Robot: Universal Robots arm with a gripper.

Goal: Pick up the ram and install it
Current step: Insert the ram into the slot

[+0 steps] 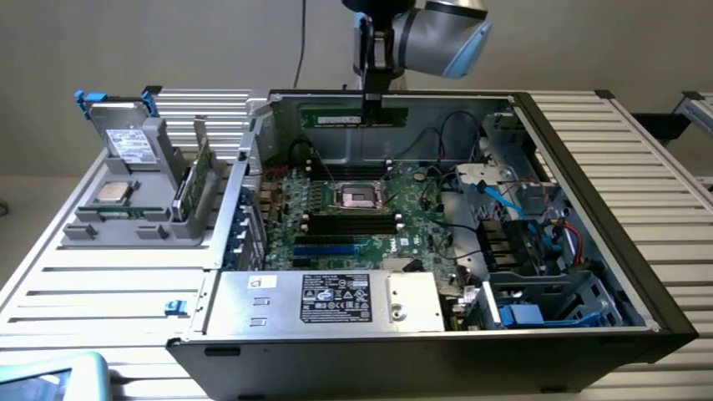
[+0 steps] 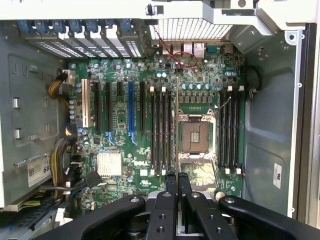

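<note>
The tool (image 1: 373, 102) is pinched narrow on the ram (image 1: 347, 117), gripping its top edge so the green strip hangs level in the upper middle of the exterior frame, above the far side of the open computer case (image 1: 590, 184). In the wrist view the tool (image 2: 176, 184) looks straight down past the ram's thin edge (image 2: 176, 125), which runs parallel to the black memory slots (image 2: 162, 130), probably to ease lining it up. The case holds the motherboard (image 1: 334, 230). At left on the tabletop (image 1: 89, 284), a grey stand (image 1: 134, 227) carries a drive (image 1: 132, 146), a silver chip (image 1: 112, 192) and another green board (image 1: 196, 184).
</note>
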